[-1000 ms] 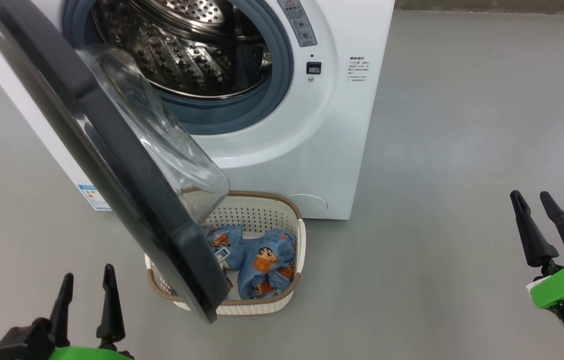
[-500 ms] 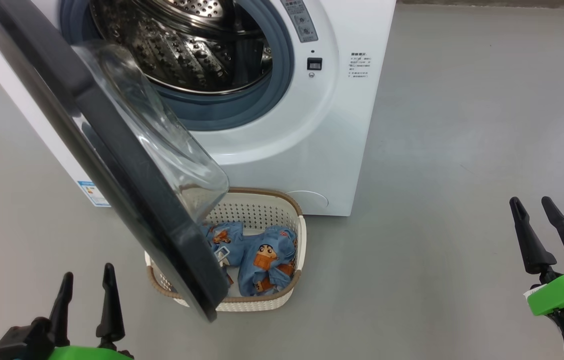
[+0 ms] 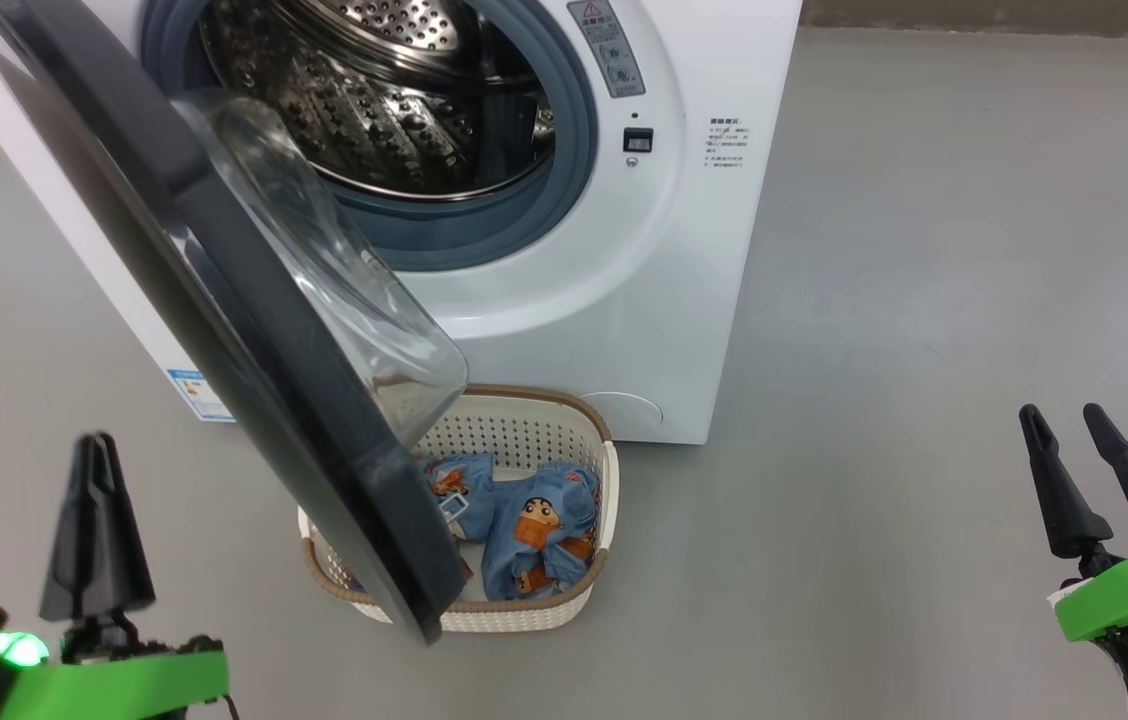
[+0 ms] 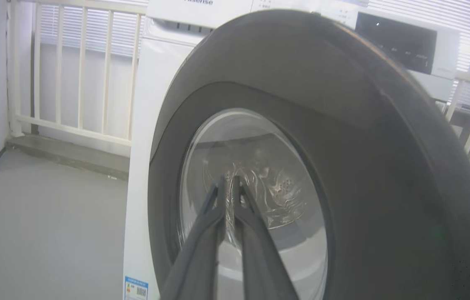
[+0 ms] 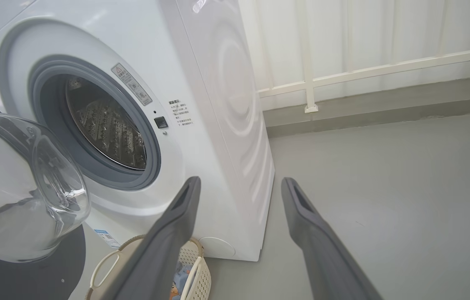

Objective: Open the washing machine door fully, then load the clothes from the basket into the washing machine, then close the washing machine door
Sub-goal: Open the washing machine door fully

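A: State of the left claw (image 3: pixel 96 470)?
B: Pinched together, aimed at the glass of the half-open washing machine door (image 3: pixel 224 300) just ahead.
A: And the right claw (image 3: pixel 1059 412)?
B: Spread apart, well right of the basket (image 3: pixel 524 618) holding the clothes (image 3: pixel 539 540), below the washing machine (image 3: pixel 624 290).

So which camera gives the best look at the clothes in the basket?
The head view: it looks down into the basket, so both blue bundles of clothes show, one partly behind the door. The right wrist view catches just a sliver of them at its bottom edge. The left wrist view faces the door's outer side.
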